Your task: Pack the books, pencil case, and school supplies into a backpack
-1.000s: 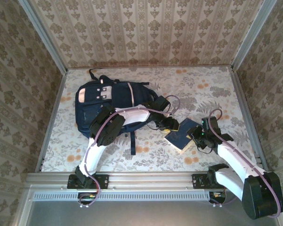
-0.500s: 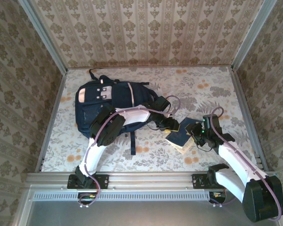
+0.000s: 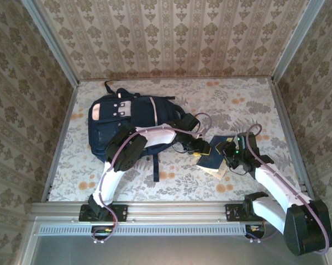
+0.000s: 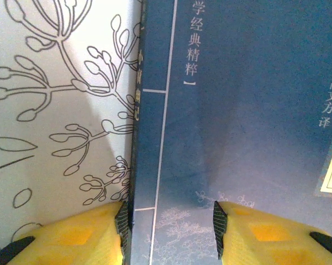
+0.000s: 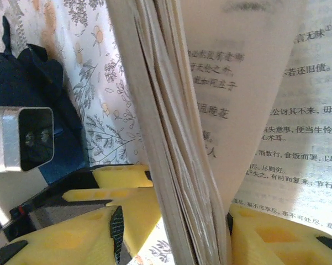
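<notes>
The navy book (image 3: 212,157) with a yellow label lies tilted on the table, right of the navy backpack (image 3: 121,124), its pale page edge facing the front. My left gripper (image 3: 201,148) is at its spine end. In the left wrist view one pad sits against the spine and the other on the cover (image 4: 237,110), the left gripper (image 4: 169,221) open over it. My right gripper (image 3: 230,152) is at the opposite end. There the page block (image 5: 177,165) stands between the jaws of the right gripper (image 5: 173,226), with a gap on the left side, and loose pages fan out to the right.
The backpack (image 5: 22,83) lies flat with its buckle patch (image 3: 121,109) up and a strap (image 3: 156,165) trailing toward the front. The left arm's silver camera box (image 5: 22,138) sits close beside my right fingers. Patterned walls close in the table on three sides.
The book has shifted a little left and tipped up more between the two grippers. My right jaws have widened off the page block. The left gripper has stayed the same.
</notes>
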